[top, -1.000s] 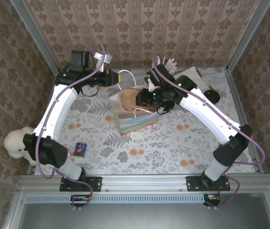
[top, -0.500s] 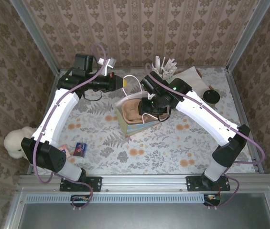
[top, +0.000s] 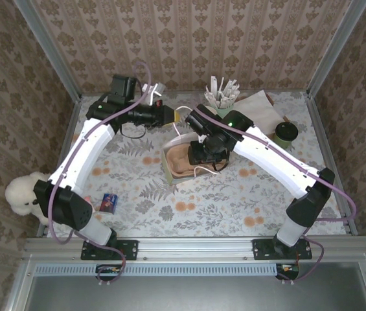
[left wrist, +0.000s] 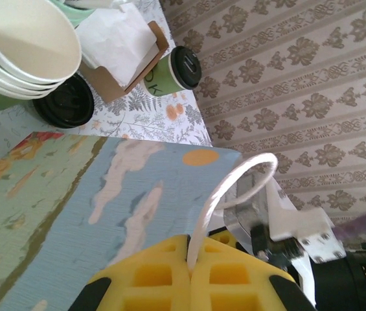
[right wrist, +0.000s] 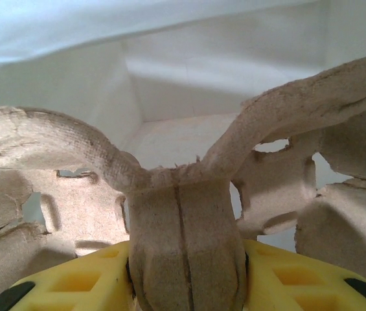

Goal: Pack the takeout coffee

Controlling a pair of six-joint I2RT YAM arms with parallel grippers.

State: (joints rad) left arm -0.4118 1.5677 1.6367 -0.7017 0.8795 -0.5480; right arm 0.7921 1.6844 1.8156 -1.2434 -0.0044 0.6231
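Observation:
A paper bag (top: 167, 166) with a painted blue side (left wrist: 105, 194) stands open at mid-table. My left gripper (top: 171, 116) is shut on its white cord handle (left wrist: 234, 188), which runs up from between the yellow fingertips (left wrist: 163, 272) of the left gripper (left wrist: 190, 256). The brown moulded-pulp carrier tray (top: 183, 162) of the takeout coffee sits in the bag's mouth. My right gripper (top: 202, 154) reaches into the bag and is shut on the carrier tray's centre post (right wrist: 183, 214), with the right gripper (right wrist: 186, 259) facing the bag's white inside (right wrist: 189, 78).
A green cup of white sticks (top: 223, 96) and a napkin stack (top: 260, 103) stand at the back. A green cup with a black lid (top: 286, 133) is at the right. A stack of bowls (left wrist: 21, 45) is beyond the bag. A small blue packet (top: 109, 203) lies front left.
My left gripper has moved right with the handle and the bag has come up from a tilt to upright. The right gripper has gone lower into the bag with the carrier tray.

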